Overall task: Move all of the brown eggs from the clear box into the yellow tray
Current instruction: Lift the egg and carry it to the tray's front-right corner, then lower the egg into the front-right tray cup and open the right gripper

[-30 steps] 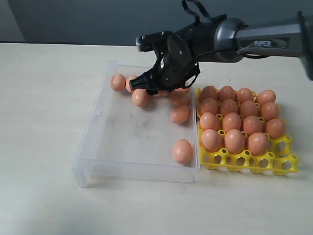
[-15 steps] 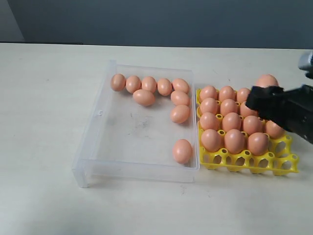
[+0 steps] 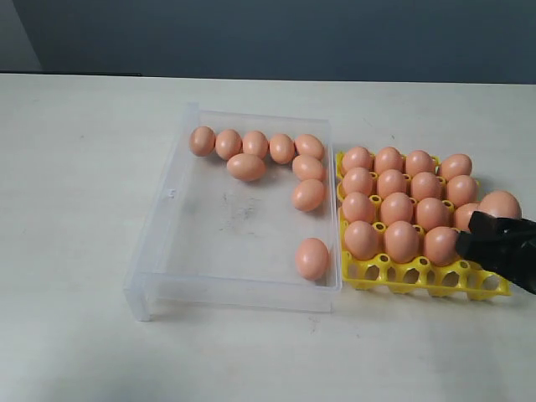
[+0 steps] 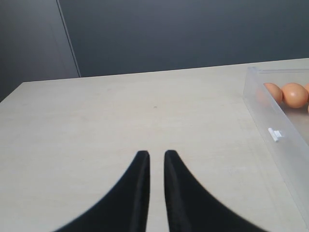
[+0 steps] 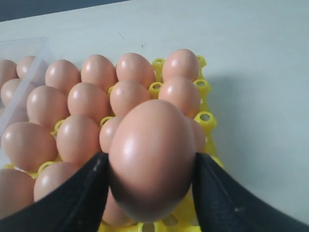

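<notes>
Cream tabletop before a dark grey wall; right fingers grip a brown egg, left fingers slightly open, empty.

Left gripper: 2 matte blk plastic fingers, smooth, curved, wide at base, tapering to blunt tips. Right gripper: same blk, thicker-looking, w/ rounded edges.

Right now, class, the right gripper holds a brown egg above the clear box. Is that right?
No. The right gripper holds the brown egg above the yellow tray, not the clear box. The exterior view shows it.
</notes>
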Robot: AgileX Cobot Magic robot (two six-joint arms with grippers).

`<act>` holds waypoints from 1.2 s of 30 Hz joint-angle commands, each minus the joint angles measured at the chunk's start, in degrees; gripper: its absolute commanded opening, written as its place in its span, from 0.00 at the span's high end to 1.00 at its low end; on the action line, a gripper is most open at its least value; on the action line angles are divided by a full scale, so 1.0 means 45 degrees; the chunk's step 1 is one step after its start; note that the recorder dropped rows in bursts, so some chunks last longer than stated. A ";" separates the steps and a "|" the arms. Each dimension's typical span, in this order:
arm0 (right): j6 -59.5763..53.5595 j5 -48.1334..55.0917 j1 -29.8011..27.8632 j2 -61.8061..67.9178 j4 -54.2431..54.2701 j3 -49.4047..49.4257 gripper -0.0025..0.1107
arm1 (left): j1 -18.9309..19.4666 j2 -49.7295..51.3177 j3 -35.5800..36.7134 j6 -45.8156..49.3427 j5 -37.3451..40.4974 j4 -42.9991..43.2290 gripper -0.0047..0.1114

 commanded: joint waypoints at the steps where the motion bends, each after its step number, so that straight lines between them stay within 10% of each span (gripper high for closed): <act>1: -0.0079 -0.0411 -0.0077 -0.0003 -0.0069 0.0177 0.98 | -0.0006 0.0012 0.0065 -0.0012 -0.0158 -0.0028 0.85; 36: 0.1184 -0.2925 -0.0077 0.5759 0.0043 -0.1117 0.98 | -0.0006 0.0012 0.0065 -0.0012 -0.0158 -0.0028 0.85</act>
